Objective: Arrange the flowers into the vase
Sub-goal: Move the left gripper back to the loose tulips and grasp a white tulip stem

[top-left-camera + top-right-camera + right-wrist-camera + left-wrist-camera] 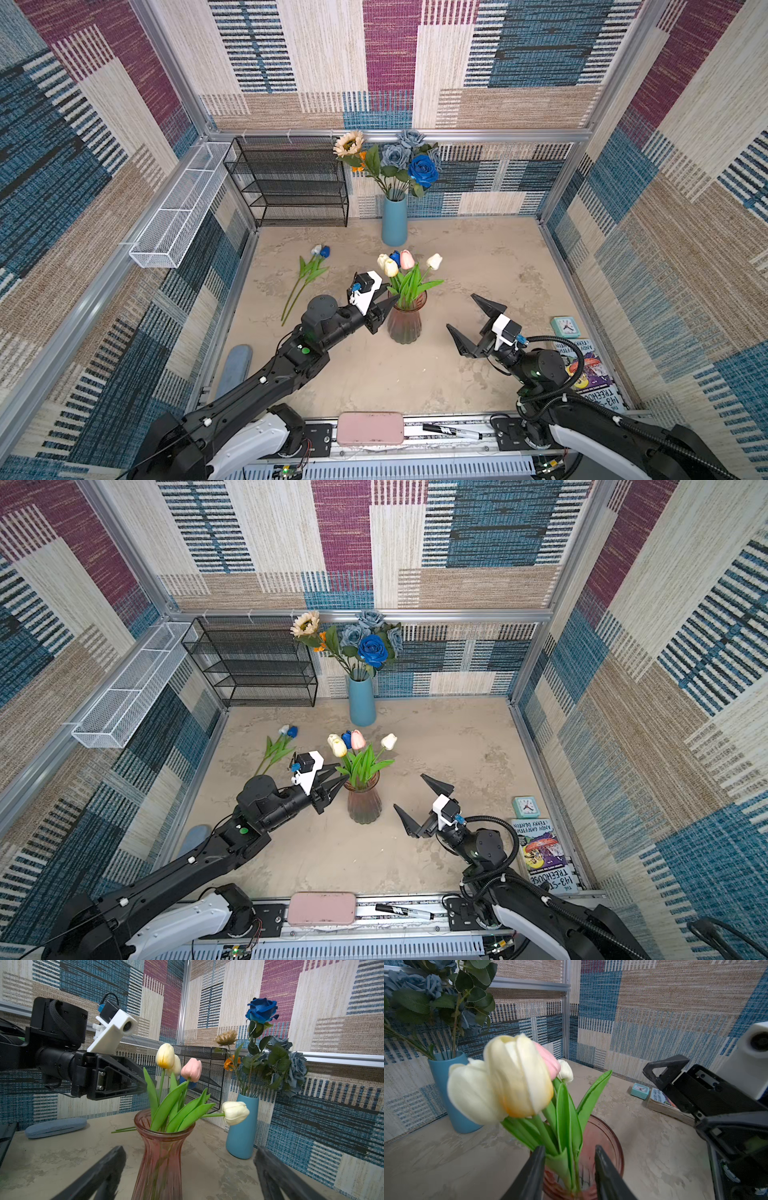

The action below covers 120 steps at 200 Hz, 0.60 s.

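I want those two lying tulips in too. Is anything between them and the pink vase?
Only the left gripper, open at the rim of the pink vase, on the side facing the two lying tulips. Nothing else visible lies between them.

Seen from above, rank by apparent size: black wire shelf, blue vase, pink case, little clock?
1. black wire shelf
2. pink case, nearer the camera, so unsure
3. blue vase
4. little clock
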### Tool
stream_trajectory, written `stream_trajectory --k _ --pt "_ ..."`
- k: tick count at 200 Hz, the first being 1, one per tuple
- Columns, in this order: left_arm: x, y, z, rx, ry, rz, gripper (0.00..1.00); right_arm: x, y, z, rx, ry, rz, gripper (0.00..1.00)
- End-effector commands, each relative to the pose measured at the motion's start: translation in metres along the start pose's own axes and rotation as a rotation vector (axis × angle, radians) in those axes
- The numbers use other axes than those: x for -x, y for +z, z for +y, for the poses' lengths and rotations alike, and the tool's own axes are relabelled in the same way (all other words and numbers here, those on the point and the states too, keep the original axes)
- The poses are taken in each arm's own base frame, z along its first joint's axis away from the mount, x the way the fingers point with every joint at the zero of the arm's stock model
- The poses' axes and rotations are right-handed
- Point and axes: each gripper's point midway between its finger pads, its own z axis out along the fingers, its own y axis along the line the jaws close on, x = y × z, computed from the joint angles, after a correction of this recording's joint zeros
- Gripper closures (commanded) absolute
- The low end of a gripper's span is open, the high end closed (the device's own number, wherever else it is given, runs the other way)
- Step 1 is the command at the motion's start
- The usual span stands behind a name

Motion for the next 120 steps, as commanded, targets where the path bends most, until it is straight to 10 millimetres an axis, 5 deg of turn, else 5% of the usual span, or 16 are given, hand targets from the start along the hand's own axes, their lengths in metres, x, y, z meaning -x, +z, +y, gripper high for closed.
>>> stream_trajectory --k 1,48,65,76,93,120 --pt "-0.012 -0.009 0.020 0.127 0.077 0.047 0.51 0.009 0.000 -0.001 -0.005 -0.006 -0.033 0.00" --pt "-0.027 -0.042 0.076 0.435 0.138 0.071 0.42 0.010 0.000 -0.001 -0.007 -0.007 -0.036 0.00" --pt "-0.038 -0.057 0.111 0.579 0.074 0.086 0.31 0.010 0.000 0.000 -0.003 -0.005 -0.036 0.00" --pt "-0.054 -0.066 0.138 0.661 -0.019 0.130 0.21 0.009 0.000 0.000 -0.001 -0.004 -0.036 0.00" --pt "-0.091 -0.083 0.183 0.801 -0.207 0.277 0.19 0.009 0.001 0.000 0.003 -0.003 -0.032 0.00" --pt "-0.141 -0.095 0.231 0.901 -0.449 0.548 0.32 0.008 0.001 0.001 0.006 0.001 -0.031 0.00"
